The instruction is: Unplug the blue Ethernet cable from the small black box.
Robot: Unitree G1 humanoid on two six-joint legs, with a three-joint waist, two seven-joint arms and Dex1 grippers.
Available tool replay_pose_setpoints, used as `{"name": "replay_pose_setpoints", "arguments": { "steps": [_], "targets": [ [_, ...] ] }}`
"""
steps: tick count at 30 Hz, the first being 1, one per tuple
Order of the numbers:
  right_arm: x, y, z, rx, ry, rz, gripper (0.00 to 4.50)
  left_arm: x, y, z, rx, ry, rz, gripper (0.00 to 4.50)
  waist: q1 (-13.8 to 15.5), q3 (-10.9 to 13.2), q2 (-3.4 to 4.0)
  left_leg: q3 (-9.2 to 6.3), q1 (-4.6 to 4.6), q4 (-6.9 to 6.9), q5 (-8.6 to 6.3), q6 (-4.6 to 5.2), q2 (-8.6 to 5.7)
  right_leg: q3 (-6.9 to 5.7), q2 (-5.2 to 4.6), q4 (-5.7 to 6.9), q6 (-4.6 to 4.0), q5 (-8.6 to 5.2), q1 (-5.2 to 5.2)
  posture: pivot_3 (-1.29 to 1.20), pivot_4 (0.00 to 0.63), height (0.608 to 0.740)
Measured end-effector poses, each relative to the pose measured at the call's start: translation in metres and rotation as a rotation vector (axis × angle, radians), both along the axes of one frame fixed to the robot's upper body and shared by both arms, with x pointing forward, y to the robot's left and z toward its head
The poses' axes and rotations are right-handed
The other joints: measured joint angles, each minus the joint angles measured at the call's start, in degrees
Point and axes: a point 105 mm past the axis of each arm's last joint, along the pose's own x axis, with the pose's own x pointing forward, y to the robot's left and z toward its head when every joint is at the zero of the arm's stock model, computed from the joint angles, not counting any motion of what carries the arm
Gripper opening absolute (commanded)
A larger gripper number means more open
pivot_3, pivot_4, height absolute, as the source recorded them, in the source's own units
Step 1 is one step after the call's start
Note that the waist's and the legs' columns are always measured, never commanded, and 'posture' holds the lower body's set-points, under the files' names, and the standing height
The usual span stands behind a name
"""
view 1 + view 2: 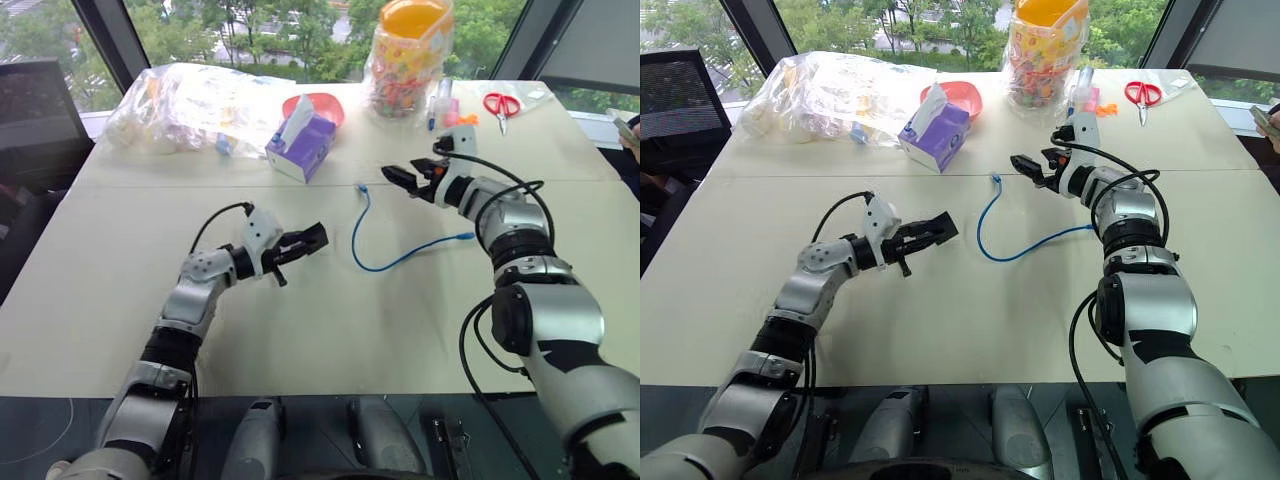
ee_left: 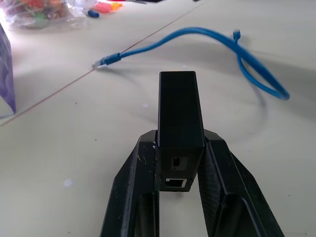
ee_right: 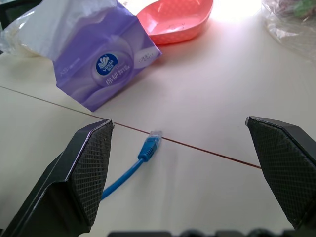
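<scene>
The left hand (image 1: 305, 243) clamps the small black box (image 2: 179, 120), its ports empty. The blue cable (image 1: 372, 240) lies loose on the bench (image 1: 320, 330), between the two hands, one plug just ahead of the right hand (image 1: 405, 180), whose fingers stand wide apart and hold nothing.

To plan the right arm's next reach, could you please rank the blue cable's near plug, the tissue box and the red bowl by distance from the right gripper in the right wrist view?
From the open right gripper:
1. Cable plug, on the table just ahead.
2. Tissue box, beyond the table seam.
3. Red bowl, behind the box.
</scene>
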Motion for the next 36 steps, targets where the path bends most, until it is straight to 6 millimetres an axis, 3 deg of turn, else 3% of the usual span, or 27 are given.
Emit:
{"name": "replay_pose_setpoints", "arguments": {
  "steps": [13, 16, 27, 29, 30, 33, 36],
  "targets": [
    [-0.003, 0.012, 0.015, 0.028, -0.029, 0.035, 4.45, 0.003, -0.006, -0.011, 0.093, -0.064, 0.017, 0.47, 0.0, -0.1, 0.10, -0.01, 0.68, 0.05, 0.00, 0.00, -0.02, 0.01, 0.00, -0.01, 0.04, 0.02, 0.71, 0.00, 0.150, 0.740],
    [-0.003, 0.013, 0.017, 0.030, -0.030, 0.035, 4.45, 0.005, -0.006, -0.011, 0.105, -0.031, 0.029, 0.47, 0.0, -0.1, 0.10, -0.01, 1.05, 0.02, 0.00, 0.01, -0.02, 0.00, 0.01, -0.07, 0.03, 0.00, 1.10, 0.00, 0.150, 0.740],
    [-0.004, 0.024, 0.022, 0.050, -0.040, 0.059, 4.45, 0.016, -0.009, 0.000, 0.103, 0.154, 0.021, 0.47, 0.0, -0.1, 0.11, -0.03, 1.05, 0.02, 0.09, 0.15, -0.02, 0.00, 0.01, -0.12, 0.04, 0.01, 1.14, 0.00, 0.150, 0.740],
    [-0.004, 0.025, 0.026, 0.051, -0.049, 0.063, 4.50, 0.015, -0.008, 0.001, 0.103, 0.167, 0.017, 1.50, 0.0, -0.1, 0.11, -0.04, 1.03, -0.02, 0.09, 0.15, -0.02, 0.00, 0.01, -0.12, 0.04, 0.01, 1.12, 0.00, 0.150, 0.740],
    [-0.005, 0.025, 0.027, 0.051, -0.053, 0.065, 4.50, 0.014, -0.006, -0.002, 0.117, 0.184, 0.015, 1.74, -0.1, -0.1, 0.11, -0.04, 1.02, -0.06, 0.09, 0.15, -0.02, 0.00, 0.01, -0.12, 0.04, 0.01, 1.08, 0.00, 0.150, 0.740],
    [-0.006, 0.024, 0.030, 0.050, -0.059, 0.065, 4.50, 0.008, 0.003, -0.017, 0.137, 0.259, 0.026, 3.19, -0.2, -0.1, 0.10, -0.03, 0.77, -0.18, 0.09, 0.15, -0.01, 0.02, 0.02, -0.06, 0.04, 0.01, 0.72, 0.00, 0.150, 0.740],
    [-0.006, 0.026, 0.028, 0.056, -0.053, 0.071, 4.50, 0.007, 0.005, -0.013, 0.141, 0.268, 0.022, 4.47, -0.1, -0.1, 0.10, -0.04, 0.73, -0.24, 0.09, 0.15, -0.01, 0.01, 0.01, -0.05, 0.04, 0.01, 0.66, 0.00, 0.150, 0.740]
  ]
}}
